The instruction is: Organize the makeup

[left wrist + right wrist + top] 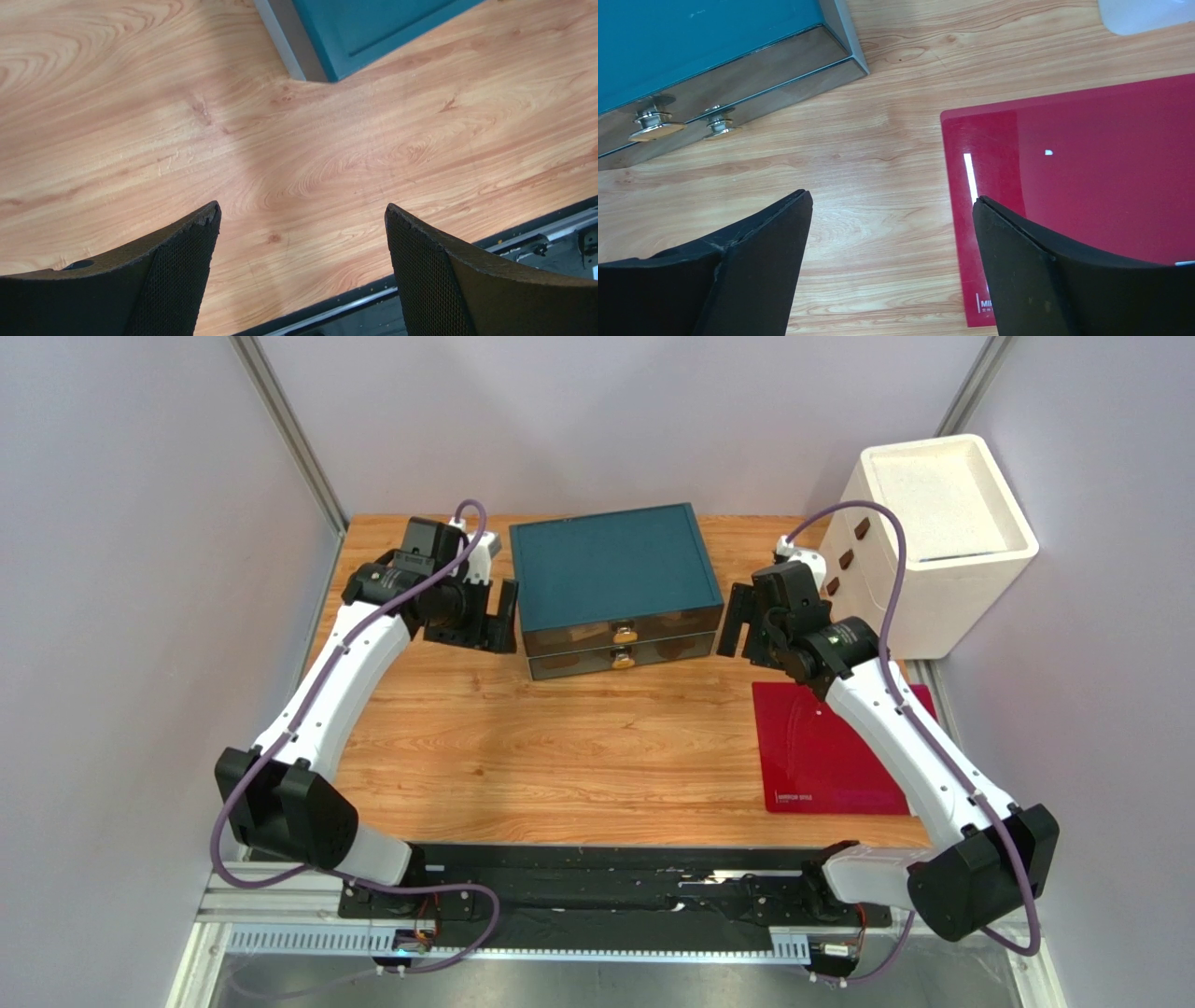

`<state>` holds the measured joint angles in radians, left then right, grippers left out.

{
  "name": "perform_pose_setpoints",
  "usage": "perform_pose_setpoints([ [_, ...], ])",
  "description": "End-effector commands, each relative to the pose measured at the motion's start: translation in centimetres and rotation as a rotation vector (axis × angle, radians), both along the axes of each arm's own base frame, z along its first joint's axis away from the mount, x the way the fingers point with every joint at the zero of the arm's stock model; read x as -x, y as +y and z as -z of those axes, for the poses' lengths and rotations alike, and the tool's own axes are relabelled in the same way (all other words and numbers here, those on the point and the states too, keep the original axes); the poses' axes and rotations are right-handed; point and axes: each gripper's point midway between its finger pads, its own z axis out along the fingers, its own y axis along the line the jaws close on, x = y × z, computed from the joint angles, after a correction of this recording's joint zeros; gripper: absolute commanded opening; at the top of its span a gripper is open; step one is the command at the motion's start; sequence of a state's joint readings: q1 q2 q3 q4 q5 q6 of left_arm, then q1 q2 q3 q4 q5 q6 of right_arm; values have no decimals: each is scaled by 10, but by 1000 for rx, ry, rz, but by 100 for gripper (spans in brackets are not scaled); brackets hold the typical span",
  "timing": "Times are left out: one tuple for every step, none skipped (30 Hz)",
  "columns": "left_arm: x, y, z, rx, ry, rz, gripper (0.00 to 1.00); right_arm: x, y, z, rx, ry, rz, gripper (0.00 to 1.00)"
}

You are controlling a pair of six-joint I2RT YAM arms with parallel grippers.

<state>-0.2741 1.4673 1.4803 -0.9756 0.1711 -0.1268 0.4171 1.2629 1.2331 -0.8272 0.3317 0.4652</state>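
- The red flat plastic mat (828, 742) lies on the near right of the wooden table (589, 756). No makeup shows on it, or anywhere in the 3 views.
- The right gripper (891, 203) hangs over the wood between mat and box, jaws spread wide, holding nothing.
- The left gripper (300, 213) sits near the box's left corner, jaws spread wide, holding nothing.
- The teal box with 2 glossy drawers (615, 567) appears shut. The makeup is probably inside; you cannot confirm this.
- The metal drawer knobs (654, 124) are small, smooth and likely slippery. Pinch 1 squarely.
- Expect light, hard items that roll. Grip tubes mid-body.
- The white foam box (940, 532) stands far right. Leave it.
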Motion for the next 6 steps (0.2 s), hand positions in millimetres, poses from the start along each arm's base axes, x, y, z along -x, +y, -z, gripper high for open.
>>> perform_pose_setpoints([
  [10,5,-24,24,-103,4,91,-4,-11,-28,53,-81,-15,90],
  [10,5,-24,29,-117,11,91,-5,-9,-28,47,-85,-21,91],
  [12,4,-31,43,-148,15,91,-5,-8,-29,44,-86,-21,91],
  [12,4,-33,45,-158,9,91,-5,-8,-28,44,-86,-23,91],
  [10,4,-38,54,-170,-6,91,-6,-7,-30,39,-92,-26,91],
  [10,5,-41,52,-174,-15,91,-7,-7,-30,37,-93,-26,91],
])
